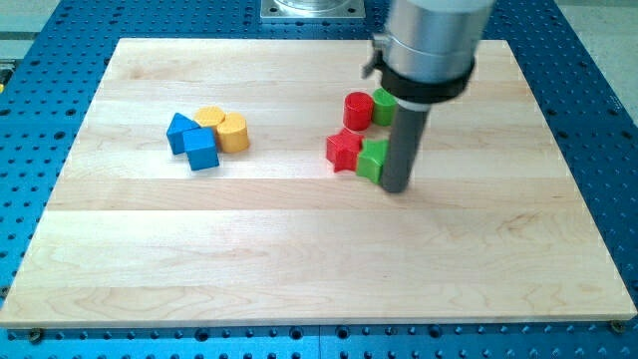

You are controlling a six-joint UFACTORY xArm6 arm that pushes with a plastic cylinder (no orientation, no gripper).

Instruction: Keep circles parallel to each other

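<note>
My tip (396, 187) rests on the board just to the right of a green block (372, 160) and touches it or nearly so. A red star block (344, 150) sits against that green block's left side. Above them a red cylinder (358, 110) stands next to a green cylinder (383, 106), which the rod's housing partly hides. At the view's left, a yellow cylinder (233, 132) and a second yellow block (209, 118) sit touching a blue cube (202, 150) and another blue block (180, 132).
The wooden board (299, 259) lies on a blue perforated table (50, 70). The arm's silver housing (431, 45) hangs over the board's upper right. A metal base plate (311, 10) shows at the view's top.
</note>
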